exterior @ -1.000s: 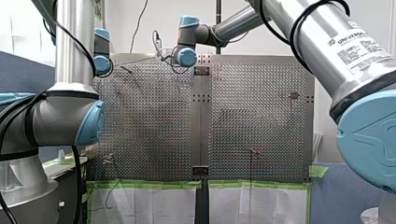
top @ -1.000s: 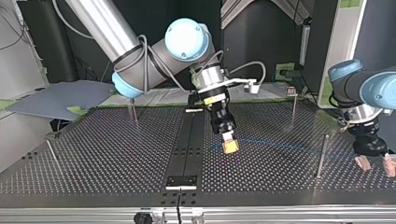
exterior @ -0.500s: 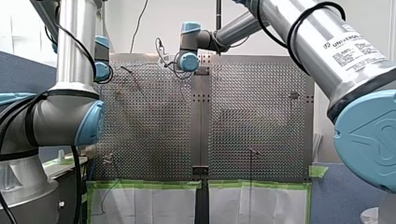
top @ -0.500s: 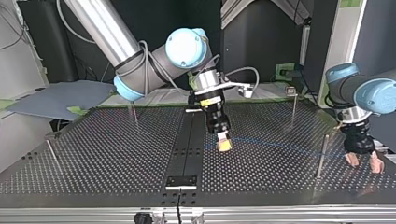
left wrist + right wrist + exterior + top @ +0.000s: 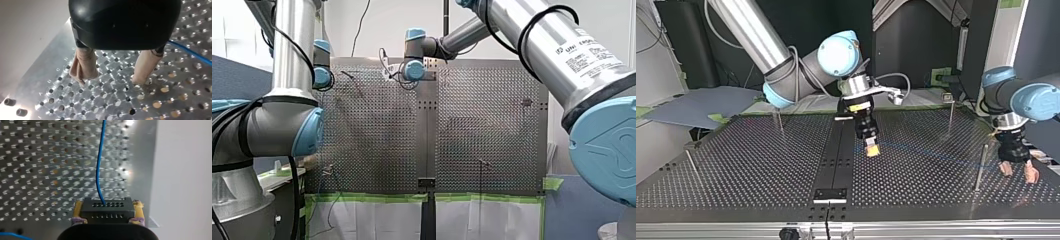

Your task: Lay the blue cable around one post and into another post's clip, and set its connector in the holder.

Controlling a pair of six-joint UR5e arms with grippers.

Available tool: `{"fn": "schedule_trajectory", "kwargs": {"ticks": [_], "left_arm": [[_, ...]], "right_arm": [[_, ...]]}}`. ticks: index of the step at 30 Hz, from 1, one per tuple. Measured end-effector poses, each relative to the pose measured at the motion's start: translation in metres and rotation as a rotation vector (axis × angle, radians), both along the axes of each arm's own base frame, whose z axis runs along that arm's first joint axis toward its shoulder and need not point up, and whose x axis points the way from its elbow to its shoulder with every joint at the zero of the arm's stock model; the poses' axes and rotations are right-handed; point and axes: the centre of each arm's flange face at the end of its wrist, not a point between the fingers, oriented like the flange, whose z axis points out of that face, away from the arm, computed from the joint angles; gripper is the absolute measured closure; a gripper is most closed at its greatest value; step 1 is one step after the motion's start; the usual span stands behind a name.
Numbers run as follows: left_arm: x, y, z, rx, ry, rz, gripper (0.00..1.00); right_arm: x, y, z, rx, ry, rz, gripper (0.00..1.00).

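In the right wrist view a black connector (image 5: 107,210) sits clamped between my right gripper's yellow pads (image 5: 78,211), and its blue cable (image 5: 100,165) runs straight ahead over the perforated plate. The top view shows my right gripper (image 5: 871,149) low over the table's middle, shut on the connector, with the blue cable (image 5: 936,156) trailing to a thin post (image 5: 980,167). Beside that post my left gripper (image 5: 1018,172) hovers open, beige pads apart. In the left wrist view my left gripper (image 5: 112,75) holds nothing, and the blue cable (image 5: 192,52) passes beside one finger.
More thin posts stand on the table (image 5: 736,190), among them one (image 5: 950,117) at the back and two (image 5: 780,120) (image 5: 690,162) at the top view's left. A black holder plate (image 5: 831,195) lies at the near edge on the centre strip.
My right gripper has carried the connector a little toward the top view's left and farther from that camera. My left gripper has shifted leftward in that view, closer to the post.
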Motion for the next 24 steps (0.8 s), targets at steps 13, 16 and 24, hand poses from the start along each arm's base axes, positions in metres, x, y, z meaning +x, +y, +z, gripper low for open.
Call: {"fn": "schedule_trajectory", "kwargs": {"ticks": [13, 16, 24], "left_arm": [[-0.005, -0.015, -0.014, -0.006, 0.026, -0.034, 0.00], [-0.005, -0.018, -0.015, -0.006, 0.027, -0.039, 0.00], [-0.005, -0.024, -0.015, -0.007, 0.026, -0.046, 0.00]], "right_arm": [[-0.007, 0.001, -0.015, 0.054, 0.068, -0.034, 1.00], [-0.009, 0.002, -0.020, 0.064, 0.081, -0.036, 1.00], [-0.012, 0.001, -0.034, 0.081, 0.097, -0.042, 1.00]]}}
